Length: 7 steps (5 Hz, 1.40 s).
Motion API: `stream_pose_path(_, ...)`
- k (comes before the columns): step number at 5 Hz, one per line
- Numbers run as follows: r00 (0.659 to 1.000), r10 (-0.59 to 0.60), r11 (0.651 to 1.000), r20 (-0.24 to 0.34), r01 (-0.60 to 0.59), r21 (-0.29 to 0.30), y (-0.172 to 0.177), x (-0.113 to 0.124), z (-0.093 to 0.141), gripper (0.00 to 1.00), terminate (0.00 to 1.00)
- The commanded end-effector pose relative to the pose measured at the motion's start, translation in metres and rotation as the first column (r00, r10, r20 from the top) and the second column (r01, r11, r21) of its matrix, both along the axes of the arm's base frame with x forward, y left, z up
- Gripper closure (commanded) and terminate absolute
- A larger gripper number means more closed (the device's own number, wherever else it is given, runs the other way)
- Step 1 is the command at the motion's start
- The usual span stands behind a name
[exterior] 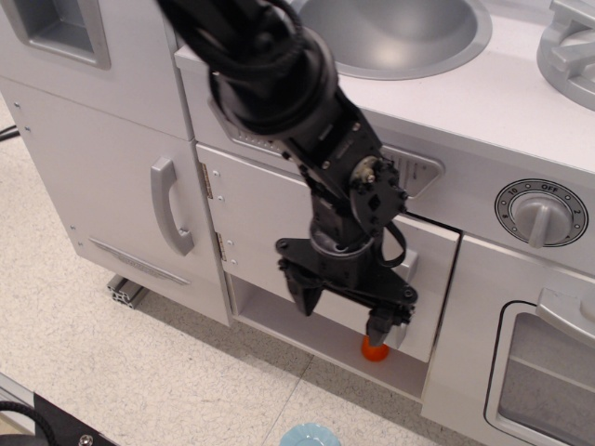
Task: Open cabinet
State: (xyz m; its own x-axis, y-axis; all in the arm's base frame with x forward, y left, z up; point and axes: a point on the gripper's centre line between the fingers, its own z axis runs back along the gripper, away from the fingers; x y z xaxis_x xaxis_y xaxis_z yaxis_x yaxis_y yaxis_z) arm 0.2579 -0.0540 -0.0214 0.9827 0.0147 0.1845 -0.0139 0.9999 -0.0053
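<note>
observation.image view:
cabinet: the cabinet door [265,218], squarish and pale grey, sits under the sink [390,32] counter, between the taller door [112,177] on the picture's left and the oven door [548,372] on the right; two small hinges [207,183] mark its left edge.
door state: judged ajar, since its right edge stands a little proud of the frame and a dark gap shows along the top right.
handle: the short silver handle [407,267] is mostly hidden behind the arm; only its upper and lower ends show, and its long axis runs vertically.
hand: the hand [342,314] points down in front of the door's lower right part, fingers spread apart and holding nothing.
key relation: the handle lies just up and to the picture's right of the hand, near the right finger [383,325]; whether that finger touches it is unclear, as the wrist blocks the spot.
swing axis: hinges on the left, so the free right edge must come outward, toward the camera.
inside: an orange object [376,350] sits on the compartment floor below the door.
floor: a pale blue dish [310,435] lies at the bottom edge.
</note>
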Motion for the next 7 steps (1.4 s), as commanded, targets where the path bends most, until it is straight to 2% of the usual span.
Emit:
stream_pose_path(1,0.995,-0.023,0.999,0.095,0.026,-0.026,-0.022,0.034,-0.004,0.00,0.00)
stream_pose_path(2,0.993,-0.025,0.999,0.114,0.027,-0.022,-0.030,0.044,-0.010,0.00,0.00)
stream_pose_path(4,0.992,-0.029,0.999,0.123,0.031,-0.017,-0.038,0.048,-0.016,0.00,0.00)
stream_pose_path(5,0.991,-0.040,0.999,0.126,0.042,-0.018,-0.040,0.048,-0.018,1.00,0.00)
stream_pose_path(6,0.990,-0.033,0.999,0.138,0.036,-0.025,-0.042,0.051,-0.019,1.00,0.00)
stream_pose_path(7,0.989,-0.042,0.999,0.140,0.047,-0.027,-0.039,0.040,-0.018,1.00,0.00)
